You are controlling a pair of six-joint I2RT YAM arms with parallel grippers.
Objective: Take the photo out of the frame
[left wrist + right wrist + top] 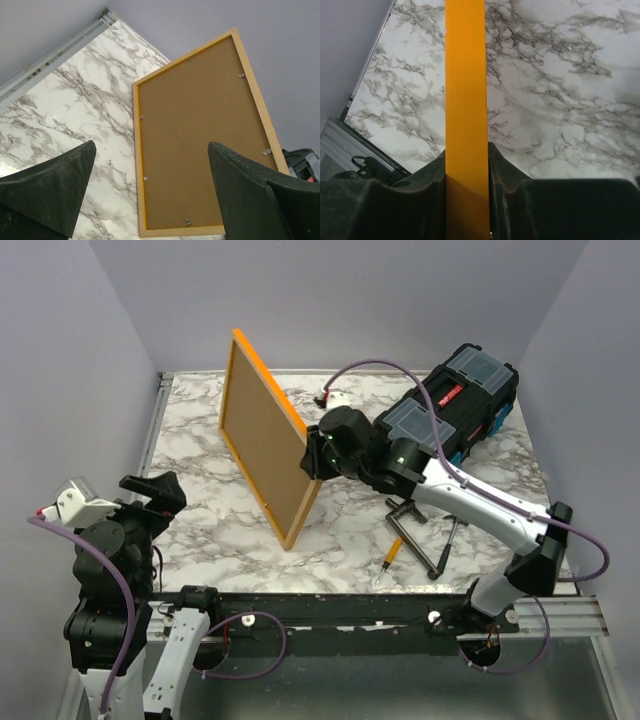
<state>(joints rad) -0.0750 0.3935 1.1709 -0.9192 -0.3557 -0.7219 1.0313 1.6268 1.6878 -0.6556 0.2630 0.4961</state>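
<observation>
Frame (268, 377) stands on edge on the marble table (200, 440), left of the black toolbox (455, 405), with the photo (200, 135) clipped inside, brown back showing. My right gripper (315, 452) pinches the frame's orange rim. My left gripper (155, 490) has its fingers wide apart, well left of the frame.

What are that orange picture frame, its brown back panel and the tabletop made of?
Frame: probably wood, with pale grain on the back and a smooth orange painted edge.
Brown back panel: looks like matte fibreboard, evenly speckled, held by small metal clips.
Tabletop: marble look, white with grey veins. Whether it is stone or printed film, I cannot tell.
</observation>
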